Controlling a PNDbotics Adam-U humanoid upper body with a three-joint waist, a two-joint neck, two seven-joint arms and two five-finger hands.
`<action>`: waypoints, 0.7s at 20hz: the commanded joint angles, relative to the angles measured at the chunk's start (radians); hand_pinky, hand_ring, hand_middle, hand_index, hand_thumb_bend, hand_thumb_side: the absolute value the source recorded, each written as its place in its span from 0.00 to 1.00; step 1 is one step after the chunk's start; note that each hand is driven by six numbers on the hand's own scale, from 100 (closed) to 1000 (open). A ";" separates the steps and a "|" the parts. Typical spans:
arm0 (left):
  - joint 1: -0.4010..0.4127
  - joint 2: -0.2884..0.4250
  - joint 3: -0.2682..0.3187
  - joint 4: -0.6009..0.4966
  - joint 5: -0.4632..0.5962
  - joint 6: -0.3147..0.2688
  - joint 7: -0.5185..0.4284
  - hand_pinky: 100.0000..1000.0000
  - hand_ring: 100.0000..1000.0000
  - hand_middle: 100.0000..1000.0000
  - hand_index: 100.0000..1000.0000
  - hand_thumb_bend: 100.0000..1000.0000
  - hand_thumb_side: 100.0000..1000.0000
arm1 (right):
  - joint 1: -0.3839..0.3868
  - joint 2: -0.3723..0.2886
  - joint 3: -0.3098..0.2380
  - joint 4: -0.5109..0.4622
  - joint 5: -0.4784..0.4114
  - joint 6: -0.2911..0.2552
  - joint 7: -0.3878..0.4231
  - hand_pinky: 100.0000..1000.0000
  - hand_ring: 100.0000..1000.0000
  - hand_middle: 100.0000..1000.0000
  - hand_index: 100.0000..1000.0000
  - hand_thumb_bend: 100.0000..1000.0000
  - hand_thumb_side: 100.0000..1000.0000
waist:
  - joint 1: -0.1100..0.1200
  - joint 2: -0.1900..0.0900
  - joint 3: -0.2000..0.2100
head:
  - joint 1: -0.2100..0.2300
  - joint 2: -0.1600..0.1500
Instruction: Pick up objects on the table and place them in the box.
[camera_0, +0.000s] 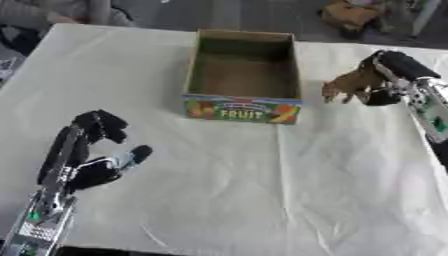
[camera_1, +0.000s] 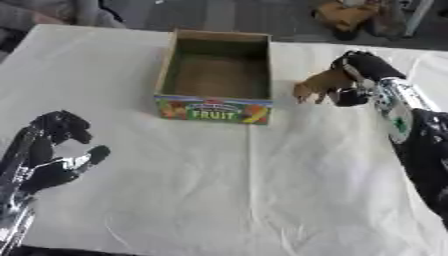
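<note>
A: Right hand (camera_0: 385, 75)?
B: Black fingers curled round a small brown toy animal (camera_0: 348, 84), held above the white tablecloth (camera_0: 262, 190) just right of the open cardboard box with the printed "FRUIT" front panel (camera_0: 242, 76).

A: Box contents?
B: Brown floor visible, nothing inside. Box sits far centre of the table.

A: Left hand (camera_0: 87, 150)?
B: Near left, fingers bent over at the tips, thumb out, grasping nothing.

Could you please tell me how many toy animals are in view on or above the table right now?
1: a brown toy animal held in the right hand, just right of the fruit box. The box looks empty, though its near inner wall is hidden.
</note>
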 joint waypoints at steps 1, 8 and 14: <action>-0.012 0.011 0.004 -0.018 0.000 -0.001 -0.002 0.48 0.46 0.47 0.53 0.73 0.22 | -0.039 -0.040 0.001 -0.058 -0.017 0.004 0.006 0.68 0.61 0.36 0.47 0.00 0.00 | -0.001 -0.019 -0.001 | 0.002 0.006; -0.010 0.012 0.003 -0.017 0.000 -0.001 -0.003 0.48 0.46 0.47 0.53 0.73 0.22 | -0.089 -0.038 0.005 -0.101 -0.034 0.014 0.014 0.68 0.61 0.36 0.47 0.00 0.00 | -0.003 -0.023 0.000 | 0.003 0.006; -0.008 0.010 -0.001 -0.016 0.001 -0.001 -0.006 0.48 0.46 0.47 0.53 0.73 0.22 | -0.122 -0.016 0.009 -0.118 -0.042 0.011 0.011 0.68 0.61 0.35 0.46 0.00 0.00 | -0.002 -0.028 0.008 | -0.005 0.006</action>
